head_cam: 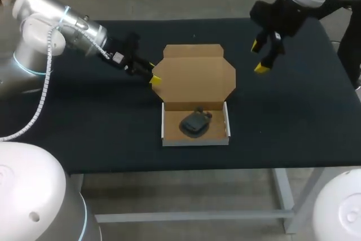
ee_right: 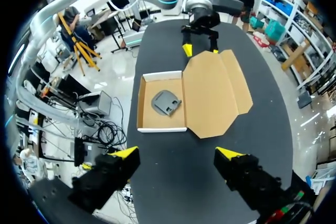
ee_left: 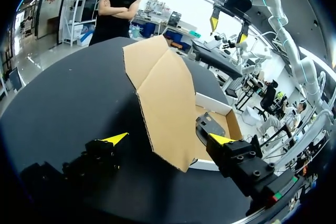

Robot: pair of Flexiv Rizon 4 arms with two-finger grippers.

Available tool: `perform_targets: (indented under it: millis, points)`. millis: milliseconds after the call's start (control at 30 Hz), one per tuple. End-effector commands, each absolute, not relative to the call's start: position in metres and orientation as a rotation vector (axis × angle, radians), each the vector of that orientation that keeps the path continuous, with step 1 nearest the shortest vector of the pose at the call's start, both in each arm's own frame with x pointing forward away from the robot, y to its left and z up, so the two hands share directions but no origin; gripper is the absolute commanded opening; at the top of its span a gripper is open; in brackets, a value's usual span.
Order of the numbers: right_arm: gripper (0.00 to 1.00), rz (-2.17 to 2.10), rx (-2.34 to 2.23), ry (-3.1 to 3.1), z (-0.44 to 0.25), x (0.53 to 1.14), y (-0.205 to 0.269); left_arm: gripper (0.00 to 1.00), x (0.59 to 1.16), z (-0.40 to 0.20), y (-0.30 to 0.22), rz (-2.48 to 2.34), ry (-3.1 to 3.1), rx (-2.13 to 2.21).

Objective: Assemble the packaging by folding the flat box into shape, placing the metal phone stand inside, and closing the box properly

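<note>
Black table (head_cam: 84, 139): left tool (ee_left: 169, 138) gapes empty at box lid (head_cam: 194, 74); right tool (head_cam: 258, 57) spread, empty.

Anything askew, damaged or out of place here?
Nothing stands out: the phone stand lies inside the box, whose lid is open and undamaged, its edge between the fingers of the open left gripper.

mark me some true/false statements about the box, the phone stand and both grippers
1. The phone stand lies inside the box. True.
2. The lid is closed over the stand. False: it is open, folded back away from the tray.
3. The right gripper grips the lid. False: it is open, apart from the box, holding nothing.
4. The left gripper is at the lid's left edge with its fingers open. True.
</note>
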State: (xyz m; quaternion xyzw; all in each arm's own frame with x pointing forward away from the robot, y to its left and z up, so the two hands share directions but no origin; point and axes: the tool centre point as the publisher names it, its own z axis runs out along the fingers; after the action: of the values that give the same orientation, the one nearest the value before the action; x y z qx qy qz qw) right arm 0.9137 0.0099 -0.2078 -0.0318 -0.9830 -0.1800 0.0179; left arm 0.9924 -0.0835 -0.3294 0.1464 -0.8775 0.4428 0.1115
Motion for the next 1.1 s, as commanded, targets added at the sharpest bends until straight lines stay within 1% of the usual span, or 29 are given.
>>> perform_targets:
  millis: [33, 100, 267, 300, 367, 433, 467, 500, 633, 700, 767, 933, 1000, 1100]
  points:
    - [1.0, -0.531, -0.095, -3.045, -0.206, 0.921, 0.014, 1.0, 0.995, -0.332, -0.092, 1.291, -2.545, 0.406]
    - [1.0, -0.528, -0.095, -3.046, -0.206, 0.922, 0.015, 0.94, 0.993, -0.332, -0.096, 1.295, -2.532, 0.396]
    - [1.0, -0.504, -0.102, -3.055, -0.208, 0.928, 0.018, 0.87, 0.989, -0.333, -0.105, 1.318, -2.5, 0.378]
    - [1.0, -0.502, -0.103, -3.056, -0.208, 0.929, 0.019, 0.83, 0.988, -0.333, -0.106, 1.317, -2.499, 0.378]
    - [1.0, -0.497, -0.107, -3.057, -0.209, 0.932, 0.021, 0.8, 0.986, -0.334, -0.109, 1.323, -2.489, 0.375]
    - [1.0, -0.49, -0.114, -3.059, -0.209, 0.934, 0.023, 0.73, 0.985, -0.336, -0.111, 1.323, -2.488, 0.373]
    - [1.0, -0.481, -0.12, -3.062, -0.209, 0.935, 0.023, 0.64, 0.984, -0.336, -0.112, 1.327, -2.479, 0.369]
    - [1.0, -0.477, -0.123, -3.063, -0.209, 0.936, 0.024, 0.61, 0.984, -0.337, -0.113, 1.327, -2.477, 0.368]
    - [1.0, -0.473, -0.131, -3.063, -0.21, 0.939, 0.025, 0.49, 0.981, -0.338, -0.117, 1.341, -2.461, 0.352]
    - [1.0, -0.469, -0.136, -3.063, -0.21, 0.94, 0.026, 0.46, 0.981, -0.337, -0.118, 1.349, -2.456, 0.348]
    - [1.0, -0.46, -0.144, -3.066, -0.211, 0.941, 0.026, 0.4, 0.979, -0.337, -0.119, 1.358, -2.451, 0.34]
    - [1.0, -0.453, -0.148, -3.065, -0.211, 0.943, 0.028, 0.37, 0.976, -0.336, -0.12, 1.38, -2.444, 0.32]
    - [1.0, -0.449, -0.144, -3.066, -0.21, 0.943, 0.03, 0.32, 0.975, -0.335, -0.121, 1.386, -2.445, 0.314]
    - [1.0, -0.444, -0.137, -3.07, -0.208, 0.944, 0.031, 0.29, 0.974, -0.334, -0.122, 1.394, -2.443, 0.304]
